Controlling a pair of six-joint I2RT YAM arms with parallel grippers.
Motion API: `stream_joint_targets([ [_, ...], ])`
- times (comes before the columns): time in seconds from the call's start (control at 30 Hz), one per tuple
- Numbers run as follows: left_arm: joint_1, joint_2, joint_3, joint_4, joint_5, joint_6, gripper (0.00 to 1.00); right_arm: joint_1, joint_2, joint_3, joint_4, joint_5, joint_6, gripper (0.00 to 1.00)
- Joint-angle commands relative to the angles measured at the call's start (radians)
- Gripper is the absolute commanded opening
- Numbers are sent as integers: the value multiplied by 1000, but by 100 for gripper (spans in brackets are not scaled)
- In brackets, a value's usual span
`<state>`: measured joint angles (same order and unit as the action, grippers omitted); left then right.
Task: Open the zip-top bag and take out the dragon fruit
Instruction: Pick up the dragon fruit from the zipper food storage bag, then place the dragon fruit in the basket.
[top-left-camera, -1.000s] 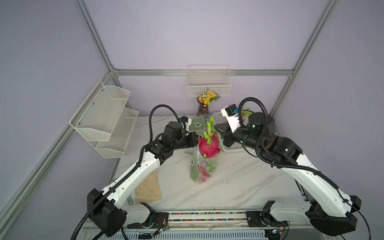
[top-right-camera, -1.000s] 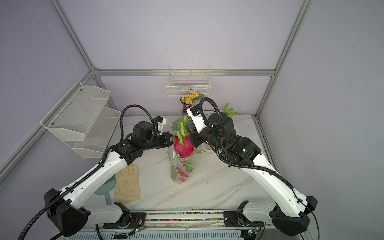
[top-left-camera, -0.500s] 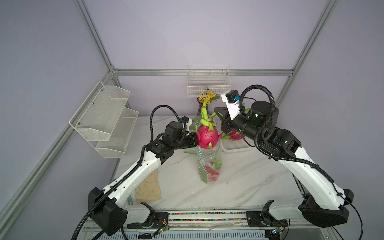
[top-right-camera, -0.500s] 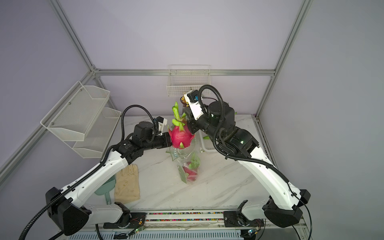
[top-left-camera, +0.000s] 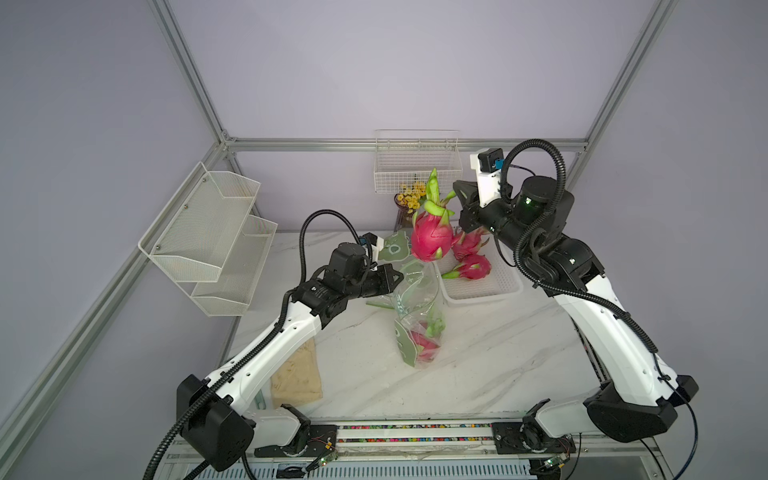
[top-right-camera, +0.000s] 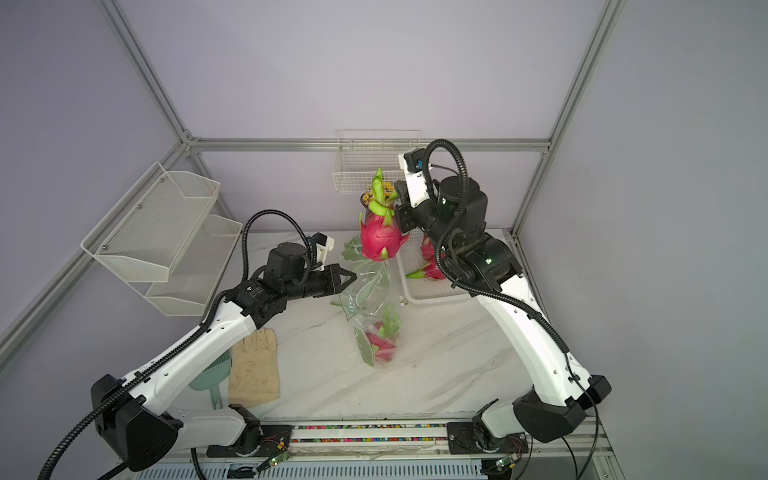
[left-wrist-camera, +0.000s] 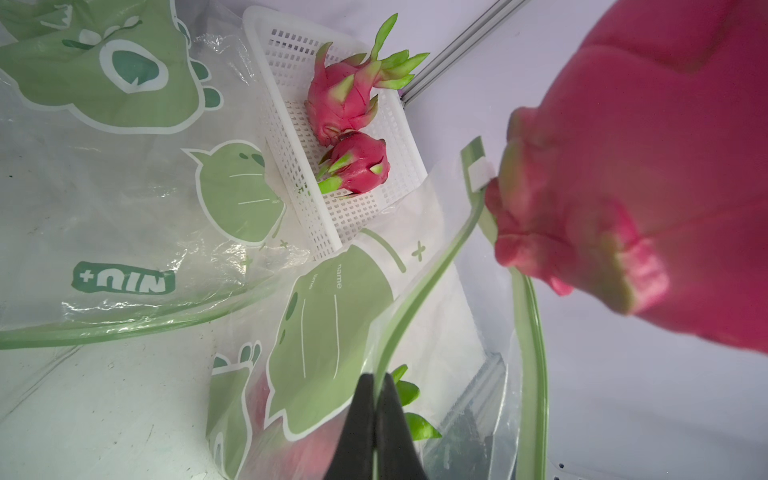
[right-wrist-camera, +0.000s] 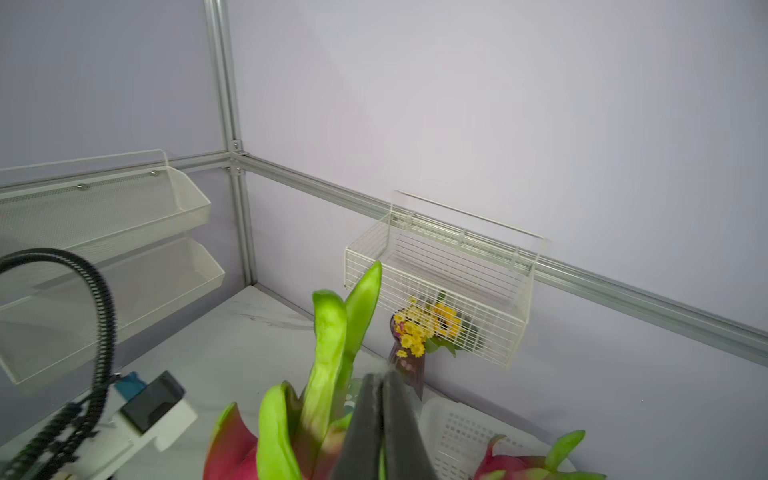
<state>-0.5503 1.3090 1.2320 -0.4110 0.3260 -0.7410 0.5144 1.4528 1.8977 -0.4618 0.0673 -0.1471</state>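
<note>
Above a clear green-printed plastic zip-top bag (top-left-camera: 419, 307), rim pinched by the outstretched left gripper (left-wrist-camera: 376, 382), a magenta oval dragon fruit (top-left-camera: 430, 239) is held aloft, its leaf clamped in the raised right gripper (right-wrist-camera: 380, 386).

Anchored at the lower left of the frame in both top views, white left arm (top-left-camera: 270, 345) slanting up to a bent elbow, forearm level toward centre. At its tip, left gripper (top-left-camera: 395, 276), black fingers (left-wrist-camera: 357, 415) pressed tight together. From the lower right, right arm (top-left-camera: 615, 332) steeply upright, wrist folded back toward centre. Right gripper (top-left-camera: 454, 198) higher than its partner, likewise clamped, tips pointing left.
</note>
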Motion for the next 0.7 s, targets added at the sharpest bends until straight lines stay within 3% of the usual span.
stream_joint_targets([
  [0.0,6,-14,-3,29,7,-2,0,-85,45,2,63,-72,44,0],
  [0.37,10,-42,-31,21,2,-4,0,-230,180,-80,153,-150,97,0],
  [0.67,12,-35,-30,25,9,-11,0,-252,278,-188,256,-127,71,0],
])
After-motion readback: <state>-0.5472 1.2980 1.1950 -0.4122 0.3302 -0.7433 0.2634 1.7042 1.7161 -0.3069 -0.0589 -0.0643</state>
